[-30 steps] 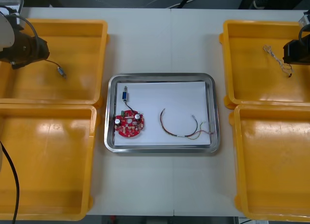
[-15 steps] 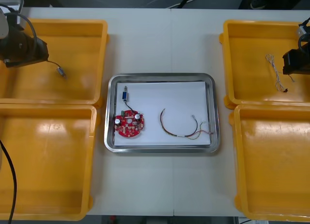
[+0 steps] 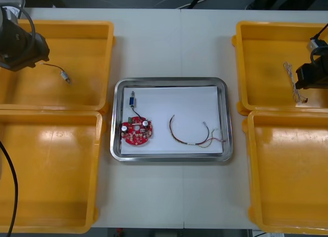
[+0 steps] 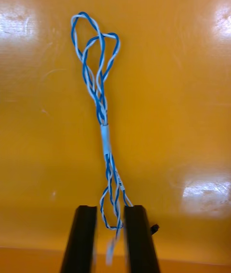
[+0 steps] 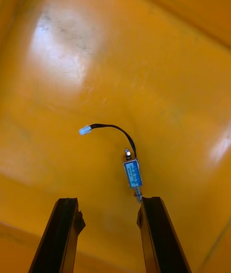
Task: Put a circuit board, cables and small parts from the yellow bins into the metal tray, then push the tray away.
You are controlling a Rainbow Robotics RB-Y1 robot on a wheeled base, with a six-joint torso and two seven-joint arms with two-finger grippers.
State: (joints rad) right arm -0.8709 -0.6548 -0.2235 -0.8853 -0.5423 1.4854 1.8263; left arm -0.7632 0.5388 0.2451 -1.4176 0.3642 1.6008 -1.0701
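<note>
Right gripper (image 4: pixel 113 237): black fingers are opening over the thin, looped twisted blue and white cable (image 4: pixel 98 95), within the glossy far right yellow bin (image 3: pixel 266 52). Left gripper (image 5: pixel 110 234) is held open in the far left yellow bin (image 3: pixel 87 52). A blue-bodied small metal part (image 5: pixel 133 173) with a black lead lies just beyond its fingers. A round red circuit board (image 3: pixel 136 133) is seen in the shiny, white-lined metal tray (image 3: pixel 169 82).

Twisted cable (image 4: pixel 104 133) partly behind jaws

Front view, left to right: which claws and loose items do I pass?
left claw → small part → board → cable → twisted cable → right claw
</note>
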